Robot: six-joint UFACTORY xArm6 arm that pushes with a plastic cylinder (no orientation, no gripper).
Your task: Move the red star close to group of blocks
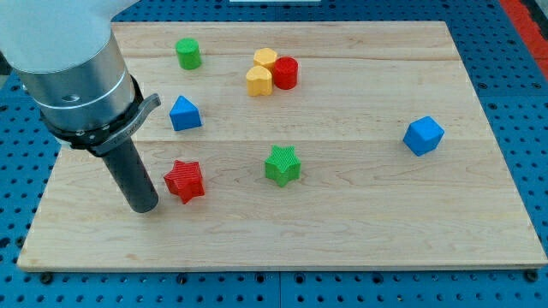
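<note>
The red star (185, 180) lies on the wooden board (342, 222) at the lower left. My tip (144, 208) rests on the board just left of the red star, a small gap apart. A group of blocks sits at the view's top centre: a yellow hexagon (265, 59), a yellow heart-like block (259, 80) and a red cylinder (285, 73), all touching.
A blue triangular block (184, 113) lies above the red star. A green cylinder (188, 53) stands at the top left. A green star (282, 164) lies at the centre. A blue cube (423, 135) sits at the right.
</note>
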